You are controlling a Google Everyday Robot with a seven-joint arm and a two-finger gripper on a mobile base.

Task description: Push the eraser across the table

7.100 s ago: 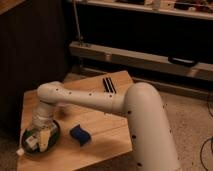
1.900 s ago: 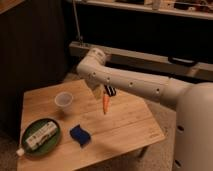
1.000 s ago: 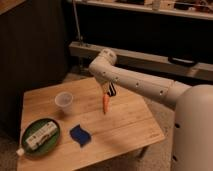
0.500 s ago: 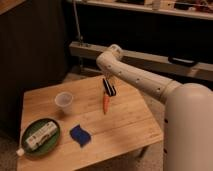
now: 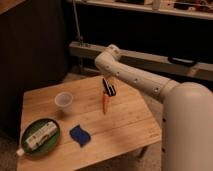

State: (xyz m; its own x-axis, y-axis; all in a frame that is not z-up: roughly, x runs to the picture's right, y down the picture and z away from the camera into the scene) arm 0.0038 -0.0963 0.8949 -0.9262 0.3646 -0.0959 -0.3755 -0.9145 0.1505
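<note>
Where the worktop (image 5: 135,125) is nearest: blue sponge (image 5: 80,135), to be left alone.
Carrot (image 5: 105,102): just before the gripper (image 5: 109,89); to be avoided.
Gripper: hung over the far middle, jaws spread wide, nothing held.
Push: jaws to be lowered beside the block, pressed squarely.
Eraser: in sight beneath the dark jaws (axis, heading untold).
</note>
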